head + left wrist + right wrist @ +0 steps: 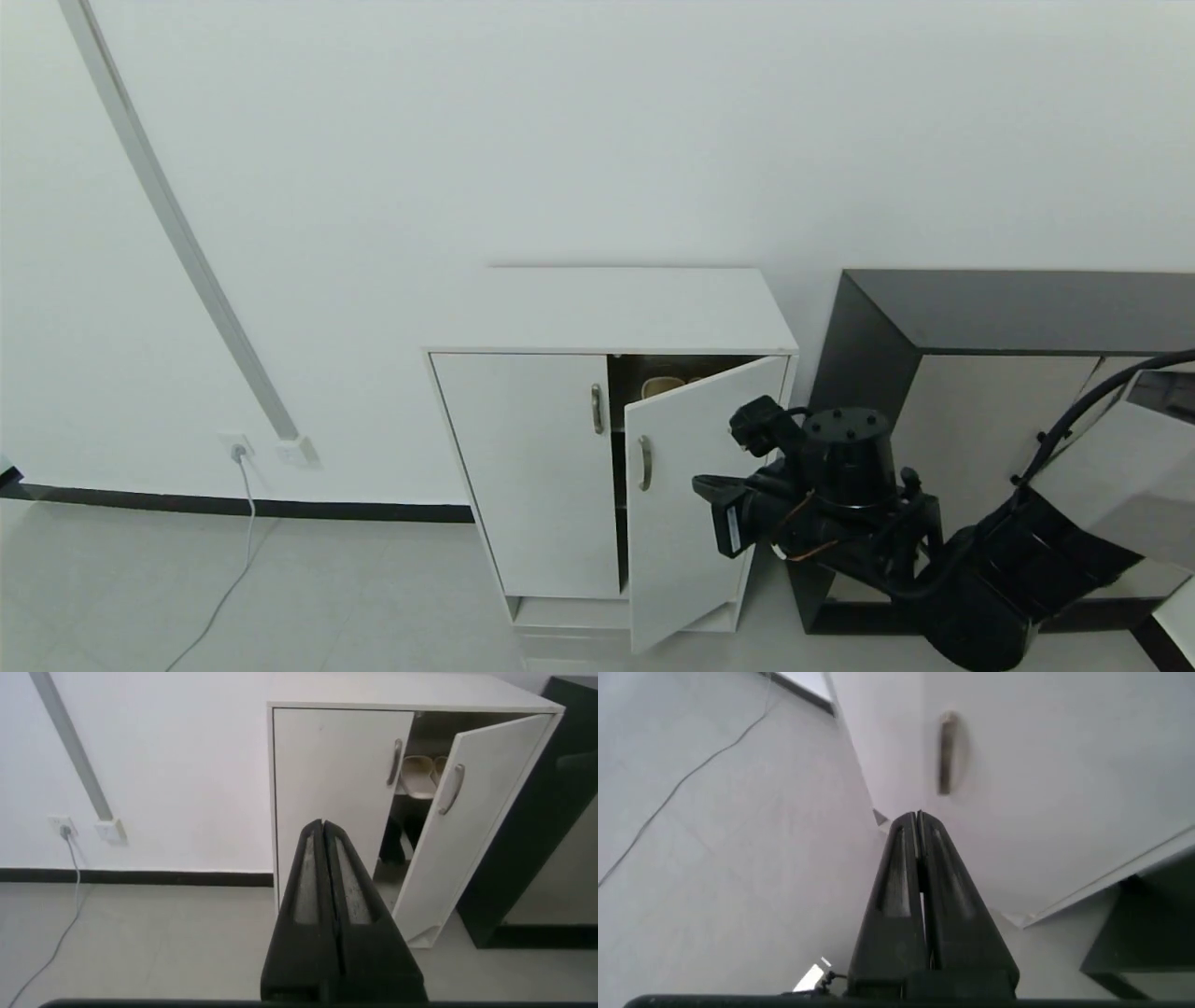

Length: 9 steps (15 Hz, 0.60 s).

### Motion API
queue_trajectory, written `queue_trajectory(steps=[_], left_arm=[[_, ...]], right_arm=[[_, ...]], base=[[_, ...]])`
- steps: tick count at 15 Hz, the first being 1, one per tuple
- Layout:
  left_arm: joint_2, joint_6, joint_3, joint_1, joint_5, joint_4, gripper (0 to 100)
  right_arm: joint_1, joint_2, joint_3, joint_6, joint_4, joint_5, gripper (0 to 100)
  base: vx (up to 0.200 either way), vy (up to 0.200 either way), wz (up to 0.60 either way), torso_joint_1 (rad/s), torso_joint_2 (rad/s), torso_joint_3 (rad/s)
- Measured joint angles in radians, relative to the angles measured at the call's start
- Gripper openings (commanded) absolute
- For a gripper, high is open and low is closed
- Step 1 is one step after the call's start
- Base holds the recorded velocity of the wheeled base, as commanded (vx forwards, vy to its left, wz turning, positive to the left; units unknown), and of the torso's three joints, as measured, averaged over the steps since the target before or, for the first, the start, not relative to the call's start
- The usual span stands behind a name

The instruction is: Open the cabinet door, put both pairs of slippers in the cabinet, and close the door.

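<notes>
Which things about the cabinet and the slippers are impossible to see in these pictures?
1. How many slippers lie inside: the half-open right door covers much of the opening, head and left wrist views.
2. Lower inside of the cabinet: too dark, same views.
3. Whether the right gripper touches the door: right wrist view, the shut gripper itself hides the spot.

The right door (686, 504) stands half open, its face just before my right gripper (920, 819), which is closed tight. Between its edge and the closed left door (523, 467) the gap into the cabinet (635, 308) is narrow. A black cabinet (980, 313) blocks the right side; floor (280, 597) on the left lies open.
</notes>
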Motion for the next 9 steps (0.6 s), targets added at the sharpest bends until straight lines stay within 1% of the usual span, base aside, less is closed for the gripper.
queue_trajectory(steps=[4,9], left_arm=[[0.0,0.0,0.0,0.0,0.0,-0.001,0],[0.0,0.0,0.0,0.0,0.0,0.0,0]], right_arm=[[0.0,-0.001,0.119,0.0,-0.111,0.012,0],[0.0,0.002,0.213,0.0,-0.201,0.011,0]], base=[[0.2,0.0,0.0,-0.002,0.0,0.007],[0.2,0.0,0.0,0.005,0.01,0.001]])
